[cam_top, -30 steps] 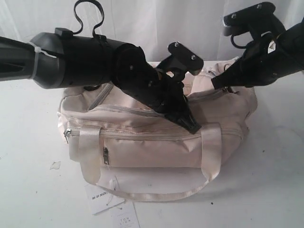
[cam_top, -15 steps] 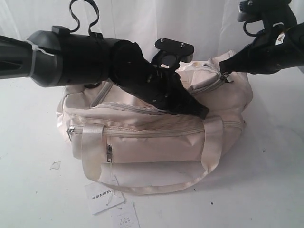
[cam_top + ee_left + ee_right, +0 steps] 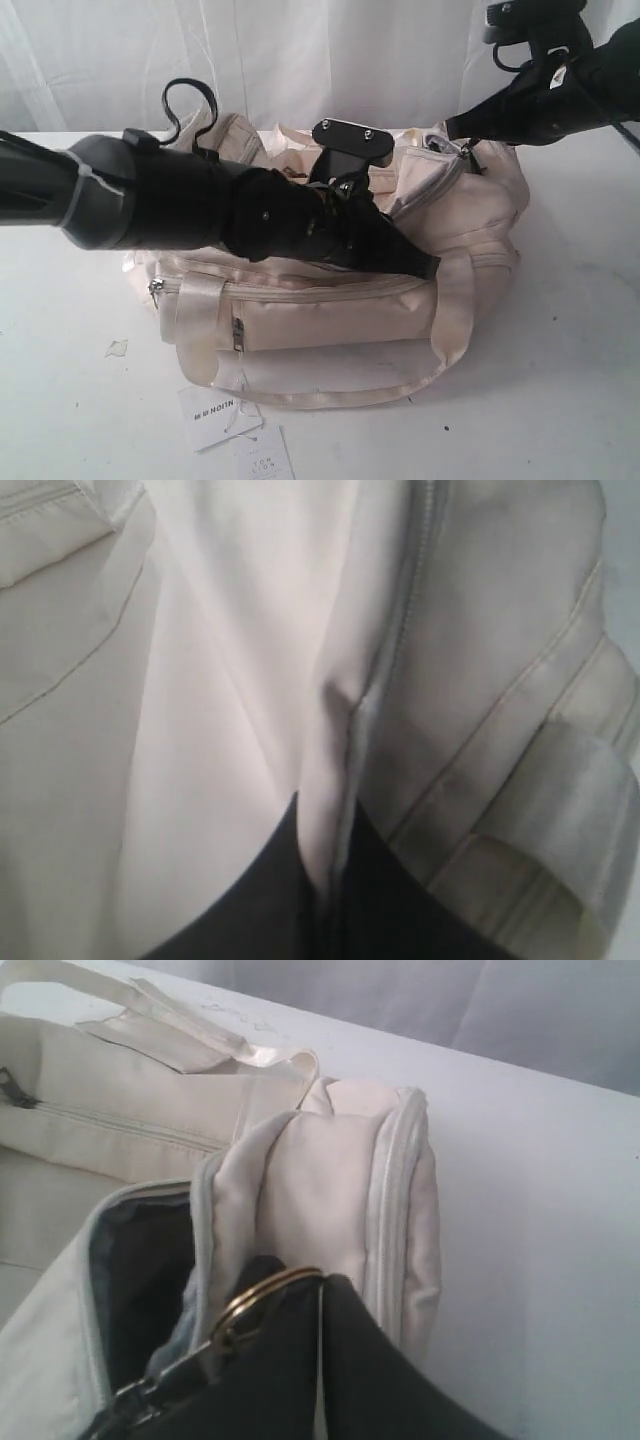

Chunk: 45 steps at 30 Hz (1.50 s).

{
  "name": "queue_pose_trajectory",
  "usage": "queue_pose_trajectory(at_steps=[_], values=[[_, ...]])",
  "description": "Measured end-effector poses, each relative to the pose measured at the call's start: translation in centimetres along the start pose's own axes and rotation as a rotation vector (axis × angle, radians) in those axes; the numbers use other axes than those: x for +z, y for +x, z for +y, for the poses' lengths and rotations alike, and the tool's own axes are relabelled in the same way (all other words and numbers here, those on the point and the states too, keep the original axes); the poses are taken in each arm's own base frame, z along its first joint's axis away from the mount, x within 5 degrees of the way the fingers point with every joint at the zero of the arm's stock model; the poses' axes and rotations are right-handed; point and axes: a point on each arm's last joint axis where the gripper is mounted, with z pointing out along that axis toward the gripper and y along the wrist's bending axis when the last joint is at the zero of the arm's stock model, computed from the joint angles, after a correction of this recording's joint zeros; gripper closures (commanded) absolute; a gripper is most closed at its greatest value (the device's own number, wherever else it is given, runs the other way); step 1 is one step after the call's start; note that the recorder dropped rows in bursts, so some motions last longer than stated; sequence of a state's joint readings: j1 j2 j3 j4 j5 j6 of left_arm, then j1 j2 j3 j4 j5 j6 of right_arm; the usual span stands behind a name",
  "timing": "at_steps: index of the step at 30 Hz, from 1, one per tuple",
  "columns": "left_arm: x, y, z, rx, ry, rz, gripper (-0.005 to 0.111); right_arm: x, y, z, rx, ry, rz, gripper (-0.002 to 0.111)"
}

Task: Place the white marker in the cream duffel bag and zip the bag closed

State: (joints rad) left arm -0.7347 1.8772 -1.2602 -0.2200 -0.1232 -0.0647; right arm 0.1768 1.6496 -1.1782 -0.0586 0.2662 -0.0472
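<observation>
As the bag lies now: the cream duffel bag sits slumped on the white table, long side toward the exterior camera, its paper tags spilled in front.
Marker: the white marker shows in none of the 3 views; whether it is already inside I cannot tell.
Left gripper: the left gripper is clamped on a ridge of cream fabric right beside the grey zipper, with cloth bunched between its fingers.
Right gripper: the right gripper has its fingers pressed together at 1 end of the bag, tips against a brass-coloured ring by the zip; whether the ring itself is pinched I cannot tell.
Opening: black lining shows at that end, so the top is not yet fully zipped.
Feel: soft, light and floppy by the look of it (the satin handle looks slippery); the cloth will likely fold and drag rather than resist.
Where to hold: I judge the seam beside the zip good for bracing, and the metal pull the only firm thing to draw on.
Risk: loose fabric may bunch into the slider's path.
</observation>
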Motion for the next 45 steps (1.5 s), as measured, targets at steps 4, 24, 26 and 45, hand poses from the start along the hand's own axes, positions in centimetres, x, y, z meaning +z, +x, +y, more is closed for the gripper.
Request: queue_pose_trajectory(at_steps=[4,24,26,45], values=[[0.0,0.9,0.4,-0.016,-0.022,-0.075,0.107,1.4,-0.3,-0.7,0.025,0.009,0.02,0.108],[-1.7,0.5,-1.1,0.022,0.053,-0.303,0.107,3.3,-3.6,-1.0,0.069,0.002,-0.031,0.108],[-1.8,0.8,-1.1,0.005,0.061,-0.314,0.107,3.6,-3.5,-1.0,0.074,-0.001,-0.018,0.108],[-1.9,3.3,-1.0,-0.003,0.102,-0.334,0.107,7.0,-2.8,-0.6,0.112,-0.017,-0.008,0.108]])
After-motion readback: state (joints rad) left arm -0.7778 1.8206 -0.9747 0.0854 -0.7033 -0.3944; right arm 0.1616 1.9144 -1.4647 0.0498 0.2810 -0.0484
